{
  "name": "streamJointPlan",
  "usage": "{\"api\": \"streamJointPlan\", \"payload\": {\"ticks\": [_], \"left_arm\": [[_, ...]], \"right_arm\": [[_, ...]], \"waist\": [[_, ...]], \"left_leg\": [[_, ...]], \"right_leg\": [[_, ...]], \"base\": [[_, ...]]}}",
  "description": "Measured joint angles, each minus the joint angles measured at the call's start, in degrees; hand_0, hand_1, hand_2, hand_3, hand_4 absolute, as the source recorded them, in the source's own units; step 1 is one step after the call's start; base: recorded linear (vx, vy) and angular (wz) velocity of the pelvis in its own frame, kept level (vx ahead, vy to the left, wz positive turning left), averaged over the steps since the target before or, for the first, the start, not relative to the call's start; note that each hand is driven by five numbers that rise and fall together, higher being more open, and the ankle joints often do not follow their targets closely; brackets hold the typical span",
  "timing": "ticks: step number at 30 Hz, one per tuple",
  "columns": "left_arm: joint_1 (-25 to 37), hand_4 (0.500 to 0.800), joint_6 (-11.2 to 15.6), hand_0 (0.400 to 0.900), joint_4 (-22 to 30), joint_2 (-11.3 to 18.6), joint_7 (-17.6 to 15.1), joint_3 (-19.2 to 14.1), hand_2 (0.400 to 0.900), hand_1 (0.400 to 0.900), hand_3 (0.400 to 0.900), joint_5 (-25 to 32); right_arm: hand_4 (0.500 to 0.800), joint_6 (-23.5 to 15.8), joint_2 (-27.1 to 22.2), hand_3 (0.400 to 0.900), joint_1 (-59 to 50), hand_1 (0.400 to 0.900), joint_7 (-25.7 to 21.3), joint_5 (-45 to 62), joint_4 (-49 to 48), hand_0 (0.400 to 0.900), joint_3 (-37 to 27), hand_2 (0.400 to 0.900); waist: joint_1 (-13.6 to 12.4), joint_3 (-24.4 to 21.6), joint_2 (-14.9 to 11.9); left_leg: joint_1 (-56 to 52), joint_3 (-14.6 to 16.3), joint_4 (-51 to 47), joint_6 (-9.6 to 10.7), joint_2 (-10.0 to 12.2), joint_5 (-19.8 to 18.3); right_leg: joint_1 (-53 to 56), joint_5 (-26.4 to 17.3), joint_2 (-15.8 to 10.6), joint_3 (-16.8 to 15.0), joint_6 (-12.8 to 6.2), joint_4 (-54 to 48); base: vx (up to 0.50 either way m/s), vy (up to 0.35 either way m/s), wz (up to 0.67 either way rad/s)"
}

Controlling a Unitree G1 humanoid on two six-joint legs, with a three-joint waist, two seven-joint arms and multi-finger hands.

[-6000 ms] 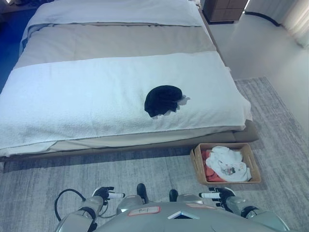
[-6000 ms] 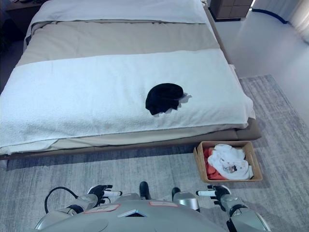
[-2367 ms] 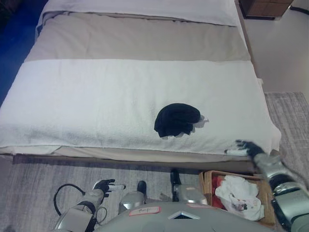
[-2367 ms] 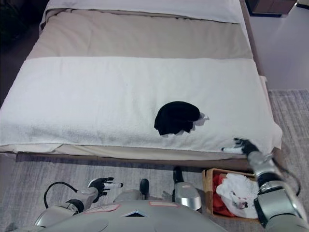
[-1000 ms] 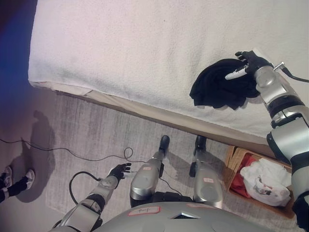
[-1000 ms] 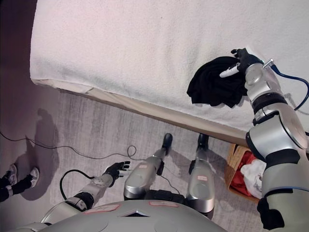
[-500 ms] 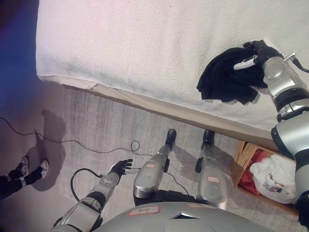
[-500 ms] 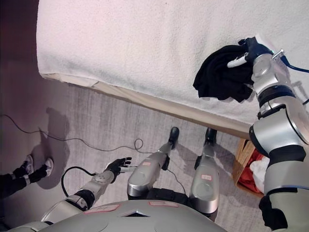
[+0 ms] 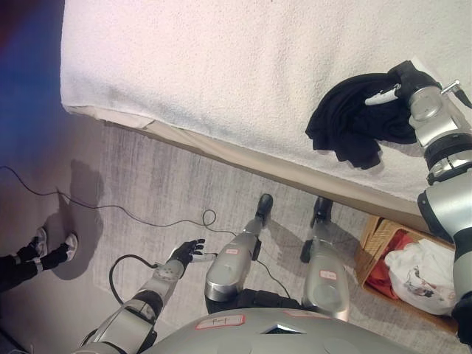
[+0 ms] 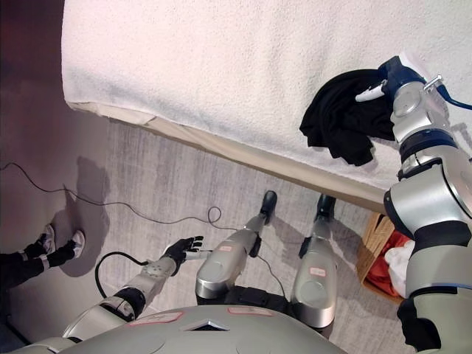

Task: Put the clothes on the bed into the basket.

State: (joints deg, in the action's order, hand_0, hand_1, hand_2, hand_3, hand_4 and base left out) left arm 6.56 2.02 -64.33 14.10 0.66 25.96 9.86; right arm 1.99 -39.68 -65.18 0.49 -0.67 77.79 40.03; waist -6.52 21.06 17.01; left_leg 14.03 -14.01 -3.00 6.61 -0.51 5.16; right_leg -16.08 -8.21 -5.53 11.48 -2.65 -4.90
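The crumpled black garment (image 9: 358,125) lies in a heap on the white terry-cloth bed cover (image 9: 221,66), near the bed's front edge and toward the robot's right. The right hand (image 9: 402,80) rests on the far, upper side of the heap with its fingers curled down into the dark cloth and one white-tipped finger (image 9: 385,95) lying across the top; whether a firm fold is actually caught between fingers and thumb cannot be told, since the dark hand merges with the dark fabric. The left hand (image 9: 186,252) hangs low over the grey woven rug (image 9: 147,184), fingers loosely spread and empty, and takes no part. The woven wicker basket (image 9: 372,240) stands on the rug at the foot of the bed, below and to the right of the garment, already holding white and red clothes (image 9: 417,269). The step in hand appears to be securing the garment. To do it well, the fingers should probably gather several layers near the middle of the heap, not a single outer edge, so the cloth does not unfurl and trail; the lift should clear the bed edge before the arm swings over the basket. A person's shoes (image 9: 51,247) show at the left margin, well apart.
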Motion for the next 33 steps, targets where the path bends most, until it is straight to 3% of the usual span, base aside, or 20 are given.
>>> {"api": "streamJointPlan", "payload": {"ticks": [7, 10, 17, 22, 25, 33], "left_arm": [[2.8, 0.8, -0.1, 0.9, -1.1, 0.0, -0.2, 0.0, 0.9, 0.9, 0.9, 0.0], [4.7, 0.8, -0.1, 0.9, -2.5, 0.0, -0.3, -0.4, 0.9, 0.9, 0.9, 0.0], [5.4, 0.8, -1.0, 0.9, -5.8, 0.3, -0.1, -2.4, 0.9, 0.9, 0.9, -0.1], [5.0, 0.8, -2.1, 0.9, -8.5, 2.8, 0.0, -5.5, 0.9, 0.9, 0.9, -0.5], [3.9, 0.8, -2.2, 0.9, -9.5, 3.8, 0.0, -6.0, 0.9, 0.9, 0.9, -0.8], [-0.2, 0.8, -2.6, 0.9, -10.7, 4.3, 0.1, -7.6, 0.9, 0.9, 0.9, -1.3]], "right_arm": [[0.5, 0.6, 0.5, 0.4, 0.0, 0.4, 0.2, 0.0, 0.0, 0.4, 0.0, 0.4], [0.5, 1.1, 1.3, 0.4, -0.1, 0.4, 0.8, 0.1, -0.3, 0.4, 0.0, 0.4], [0.5, 1.7, 3.4, 0.4, 0.0, 0.4, 3.0, 0.0, -1.7, 0.4, 0.2, 0.4], [0.5, 1.7, 5.7, 0.4, 0.5, 0.4, 4.1, -0.1, -3.2, 0.4, 0.3, 0.4], [0.5, 1.6, 6.3, 0.4, 1.2, 0.4, 4.7, -0.5, -3.8, 0.4, 0.2, 0.4], [0.5, 1.7, 6.4, 0.4, 5.1, 0.4, 6.3, -1.3, -3.8, 0.4, 0.2, 0.4]], "waist": [[0.3, 0.2, -0.3], [1.5, 1.2, -1.7], [2.6, 0.7, -7.6], [4.3, -2.9, -14.0], [5.1, -6.4, -16.3], [7.3, -14.6, -17.9]], "left_leg": [[-1.1, 0.5, 0.0, 0.0, 0.0, 0.0], [-2.9, 1.7, 0.2, 0.0, 0.0, 0.0], [-8.0, 7.5, -1.2, -1.0, 0.0, -0.6], [-11.6, 12.4, -1.6, -3.0, 0.5, -2.2], [-13.6, 15.3, -1.7, -3.8, 0.7, -3.2], [-17.7, 22.6, -1.7, -5.1, 0.5, -5.4]], "right_leg": [[0.9, -0.2, 0.0, -0.3, 0.02, 0.1], [2.4, -0.3, 0.0, -0.8, -0.07, 0.3], [4.1, -0.9, 0.4, -6.8, -0.89, 0.4], [5.2, -1.8, 2.0, -11.7, -0.67, 0.0], [6.1, -1.8, 2.6, -14.4, -0.7, 0.0], [7.0, -2.9, 3.8, -21.6, -2.06, 0.0]], "base": [[0.0, 0.013, -0.11], [0.02, 0.044, -0.36], [0.05, 0.031, -0.52], [0.07, 0.007, -0.6], [0.05, 0.029, -0.51], [0.02, 0.041, -0.53]]}}
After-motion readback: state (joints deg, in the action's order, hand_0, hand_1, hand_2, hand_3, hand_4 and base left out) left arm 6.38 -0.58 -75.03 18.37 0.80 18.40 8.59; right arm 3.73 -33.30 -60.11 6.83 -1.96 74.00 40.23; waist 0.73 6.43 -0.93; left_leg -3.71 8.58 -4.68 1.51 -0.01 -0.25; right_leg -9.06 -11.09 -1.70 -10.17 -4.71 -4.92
